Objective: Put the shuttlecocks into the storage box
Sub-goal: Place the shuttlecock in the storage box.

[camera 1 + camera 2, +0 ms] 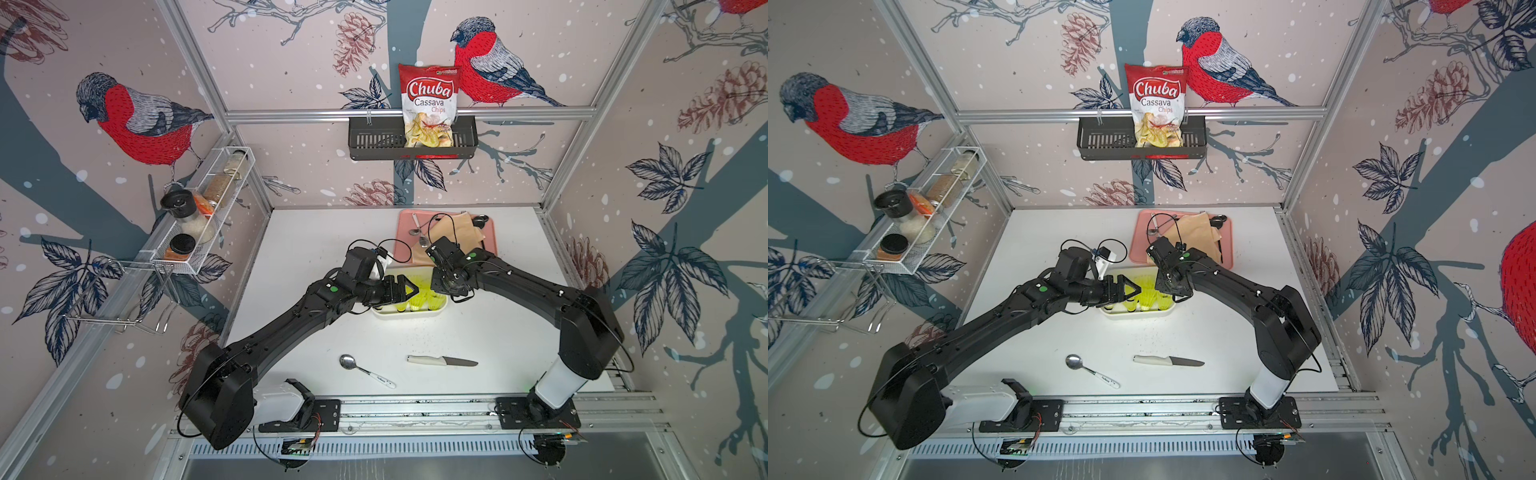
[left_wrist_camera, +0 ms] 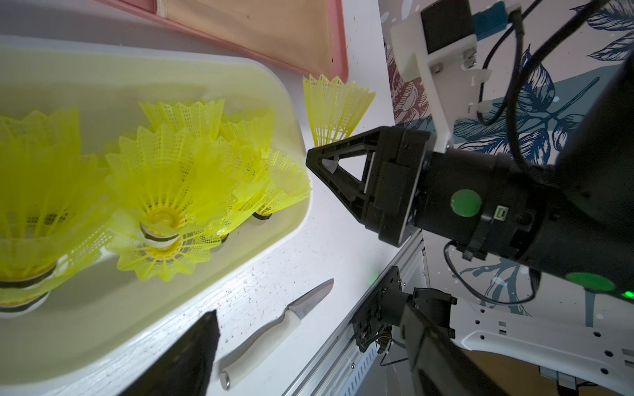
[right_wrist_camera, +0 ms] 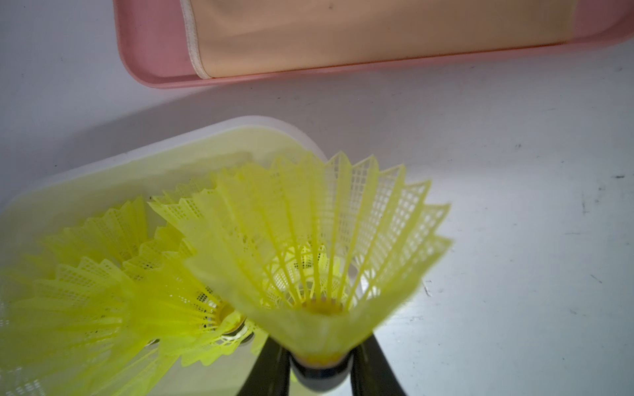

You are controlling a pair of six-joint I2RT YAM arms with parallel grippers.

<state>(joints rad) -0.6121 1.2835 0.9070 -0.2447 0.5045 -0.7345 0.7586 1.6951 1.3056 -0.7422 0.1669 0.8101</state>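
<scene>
Neon yellow-green plastic shuttlecocks [image 2: 164, 192] crowd the shallow white plastic storage box [image 1: 409, 314] on the white desk [image 1: 498, 332]. The left pincer [image 1: 410, 290] hovers open over the box's left part. The right pincer [image 3: 320, 373] grips one more shuttlecock [image 3: 319, 240] by its base at the right end, near the flat pink tray [image 1: 401, 253]. A metal spoon [image 1: 365, 370] and a white-handled knife [image 1: 440, 360] lie in front.

The white storage box [image 2: 281, 103] holds lots of yellow shuttlecocks [image 2: 171, 178]. Their skirts are spread wide, and some are pushed one into another. At the box's far right corner, the right gripper [image 2: 319, 156] pinches a single shuttlecock [image 2: 338, 109]. Its tip is held between the black fingers. Its skirt fans out toward the pink tray [image 2: 343, 51], which lies just past the box's far side with a tan cloth [image 2: 274, 27] on it. A knife [image 2: 278, 329] with a white handle lies on the table [image 2: 326, 223], on the near side of the box.
</scene>
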